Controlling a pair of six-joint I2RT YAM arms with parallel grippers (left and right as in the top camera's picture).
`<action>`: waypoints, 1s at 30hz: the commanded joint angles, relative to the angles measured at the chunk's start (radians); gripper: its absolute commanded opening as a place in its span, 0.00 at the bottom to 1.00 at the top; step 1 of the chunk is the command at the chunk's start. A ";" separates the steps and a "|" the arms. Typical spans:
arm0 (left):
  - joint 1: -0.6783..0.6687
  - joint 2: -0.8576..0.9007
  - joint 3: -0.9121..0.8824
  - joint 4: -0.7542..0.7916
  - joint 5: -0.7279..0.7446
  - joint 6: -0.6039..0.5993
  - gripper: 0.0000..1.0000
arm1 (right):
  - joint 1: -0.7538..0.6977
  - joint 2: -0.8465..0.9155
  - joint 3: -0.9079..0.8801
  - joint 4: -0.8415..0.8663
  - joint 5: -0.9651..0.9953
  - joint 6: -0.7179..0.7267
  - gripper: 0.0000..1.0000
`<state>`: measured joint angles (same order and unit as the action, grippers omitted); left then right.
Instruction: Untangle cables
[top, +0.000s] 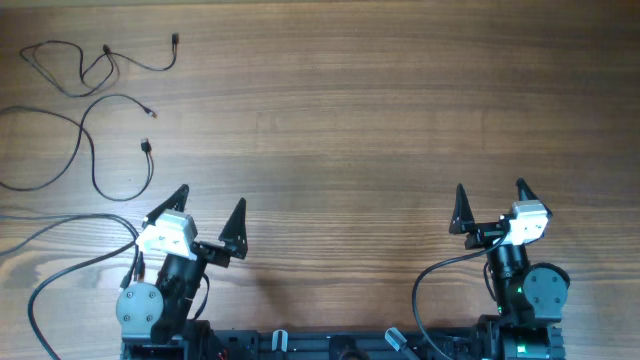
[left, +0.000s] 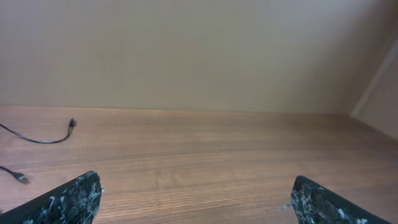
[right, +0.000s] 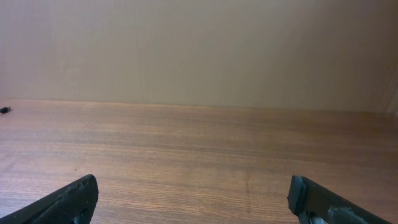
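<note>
Left gripper (top: 211, 195): I'm holding its jaws spread wide, gripping nothing, at the table's near left.
Right gripper (top: 490, 185): I'm holding it wide open too, gripping nothing, well apart from the cables.
Table (top: 350, 120): wooden top is stretching ahead of both grippers.
Cables (top: 83, 125): thin black cords are sprawling in loose curves at the far left, nearest ends lying near my left gripper, not touching it.
</note>
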<state>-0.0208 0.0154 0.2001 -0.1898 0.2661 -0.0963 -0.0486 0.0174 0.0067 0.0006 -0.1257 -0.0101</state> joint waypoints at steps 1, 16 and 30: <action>0.039 -0.012 -0.055 0.054 -0.014 0.067 1.00 | 0.005 -0.013 -0.001 0.005 0.013 -0.013 1.00; 0.045 -0.012 -0.195 0.141 -0.278 0.064 1.00 | 0.005 -0.013 -0.001 0.005 0.013 -0.013 1.00; 0.056 -0.012 -0.195 0.116 -0.338 0.166 1.00 | 0.005 -0.013 -0.001 0.005 0.013 -0.013 1.00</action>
<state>0.0284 0.0135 0.0120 -0.0742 -0.0368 0.1146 -0.0486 0.0174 0.0067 0.0006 -0.1257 -0.0101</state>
